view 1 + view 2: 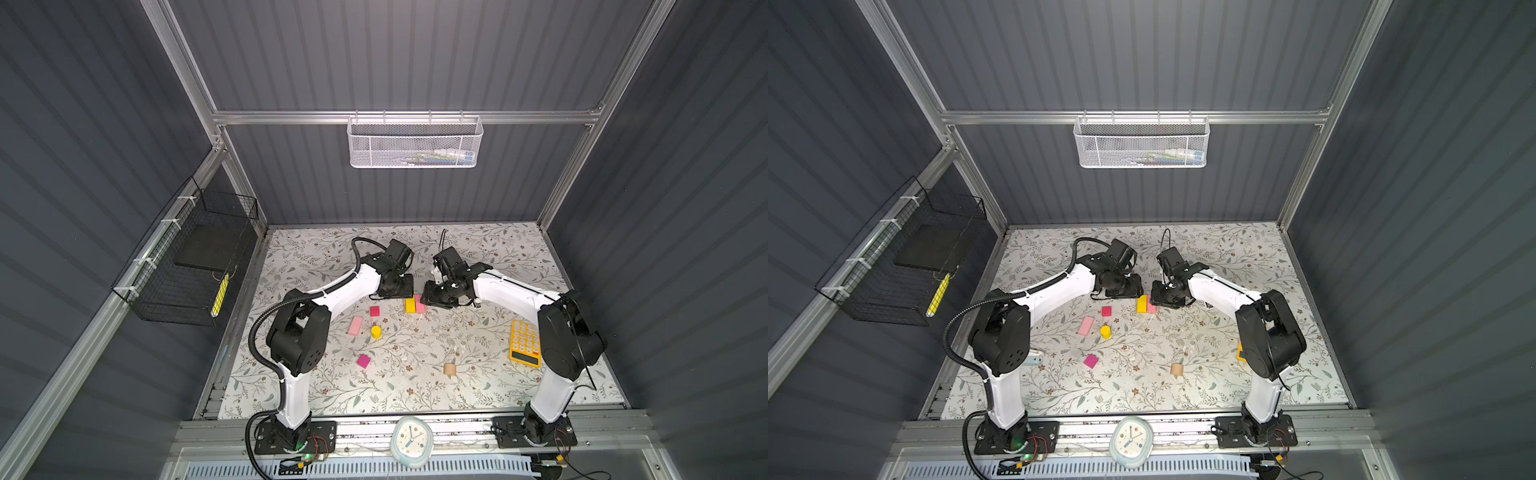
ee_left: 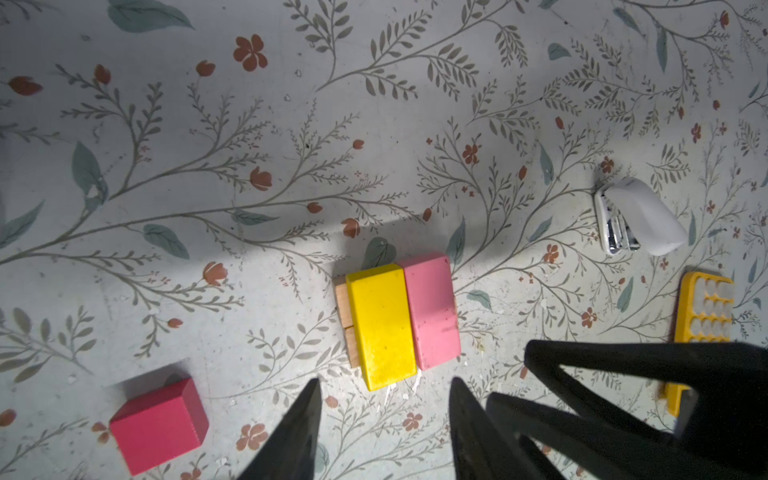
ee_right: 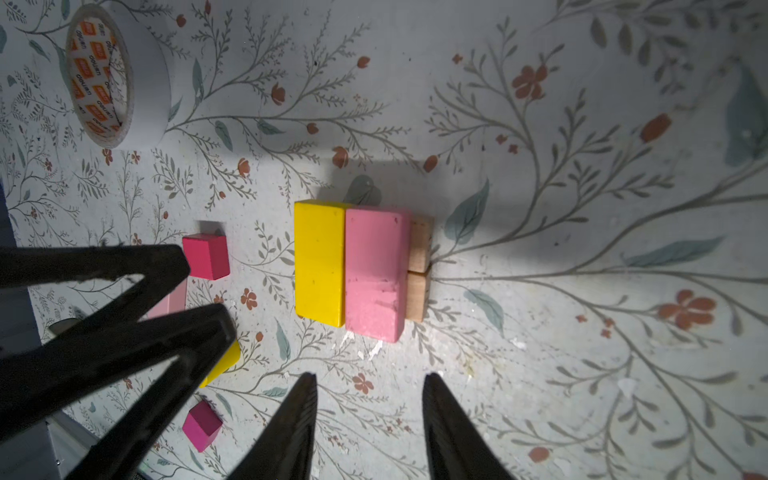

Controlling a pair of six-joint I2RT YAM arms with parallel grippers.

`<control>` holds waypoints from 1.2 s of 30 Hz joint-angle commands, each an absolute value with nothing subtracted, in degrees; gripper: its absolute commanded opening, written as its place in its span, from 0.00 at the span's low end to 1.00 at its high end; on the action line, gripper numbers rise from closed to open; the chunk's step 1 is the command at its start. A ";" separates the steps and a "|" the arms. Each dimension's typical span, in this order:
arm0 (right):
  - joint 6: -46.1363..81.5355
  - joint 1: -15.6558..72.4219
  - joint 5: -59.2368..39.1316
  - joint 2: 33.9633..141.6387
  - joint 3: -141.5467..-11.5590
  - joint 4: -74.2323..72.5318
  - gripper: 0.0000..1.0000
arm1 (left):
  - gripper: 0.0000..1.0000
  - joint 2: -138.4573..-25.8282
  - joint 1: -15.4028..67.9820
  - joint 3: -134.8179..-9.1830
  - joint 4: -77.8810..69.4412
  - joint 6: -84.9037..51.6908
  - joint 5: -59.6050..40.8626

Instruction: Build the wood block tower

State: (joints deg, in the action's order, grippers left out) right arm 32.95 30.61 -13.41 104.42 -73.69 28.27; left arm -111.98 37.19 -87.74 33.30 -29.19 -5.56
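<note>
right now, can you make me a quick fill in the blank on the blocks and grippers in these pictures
1. The yellow bar lies flush against a ___ bar.
2. ___ magenta cubes sit loose on the table.
3. The left gripper and the right gripper are both open and hold ___.

Missing words: pink; two; nothing

Yellow bar (image 2: pixel 382 328) and pink bar (image 2: pixel 432 311) lie flat, touching, atop tan blocks (image 2: pixel 343 301); magenta cube (image 2: pixel 158 428) sits apart.
</note>
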 commanded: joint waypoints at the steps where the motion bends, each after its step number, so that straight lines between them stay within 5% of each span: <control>1: 31.82 29.96 -15.35 106.10 -75.94 28.43 0.47 | 0.49 -113.32 36.74 -87.13 32.26 -29.49 -7.51; 7: 31.31 29.19 -16.57 108.35 -77.63 28.39 0.46 | 0.40 -114.61 36.63 -87.03 32.34 -29.35 -7.69; 36: 33.10 28.44 -20.83 111.95 -77.87 26.28 0.41 | 0.39 -117.99 36.65 -86.77 32.18 -30.10 -10.80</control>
